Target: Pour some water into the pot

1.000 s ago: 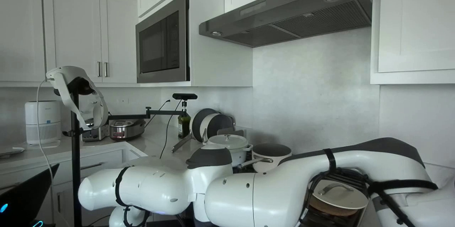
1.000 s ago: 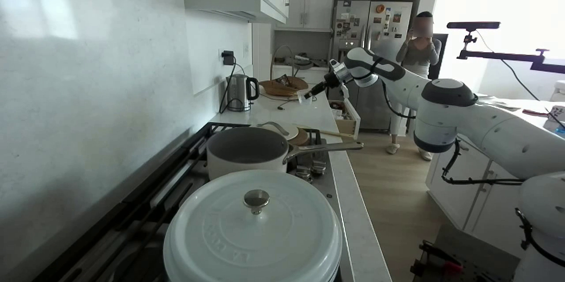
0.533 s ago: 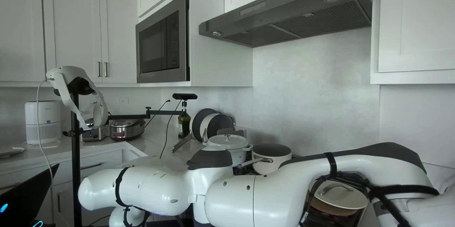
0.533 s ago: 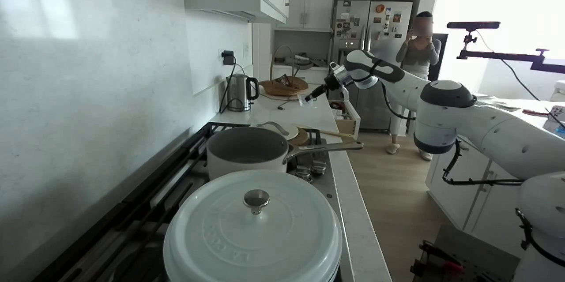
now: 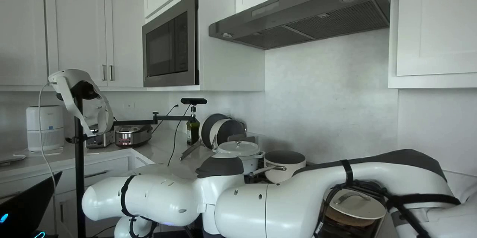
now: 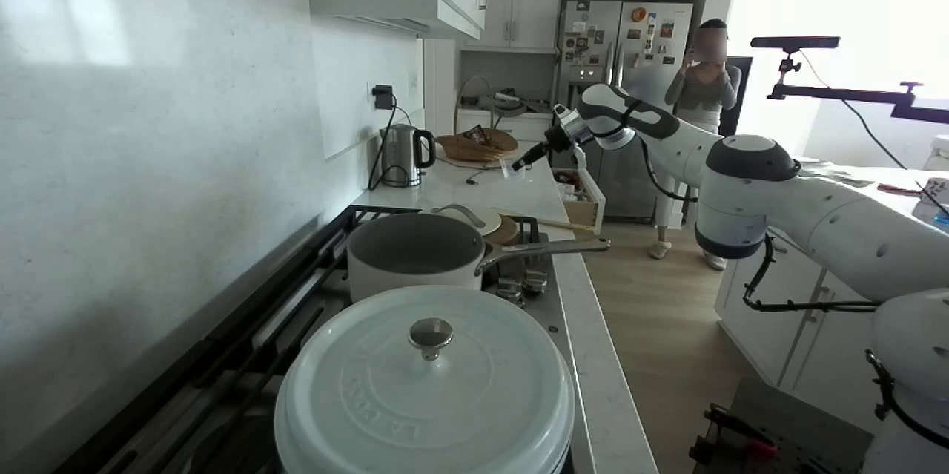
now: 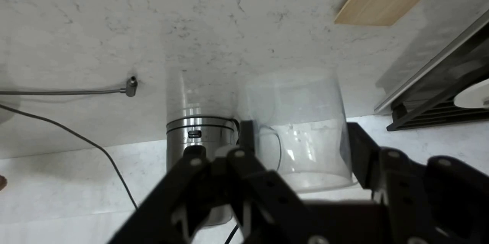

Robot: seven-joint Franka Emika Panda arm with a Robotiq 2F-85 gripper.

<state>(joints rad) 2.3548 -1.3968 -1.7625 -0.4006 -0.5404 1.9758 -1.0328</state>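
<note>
In an exterior view, raised letters [image 6: 397, 428] ran round the large pale lid [image 6: 474, 377]; you could read "LA" there, the rest being too faint. You could also see, in an exterior view, a label [image 5: 190, 135] on the bottle [image 5: 193, 130], a small blue mark [image 5: 50, 127] on the white appliance [image 5: 45, 139] and a reddish sticker [image 5: 125, 142] on the rice cooker [image 5: 138, 135], all too small to read.

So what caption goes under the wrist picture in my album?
Clear cup gripped in the robot's tool, shiny kettle behind.
</note>
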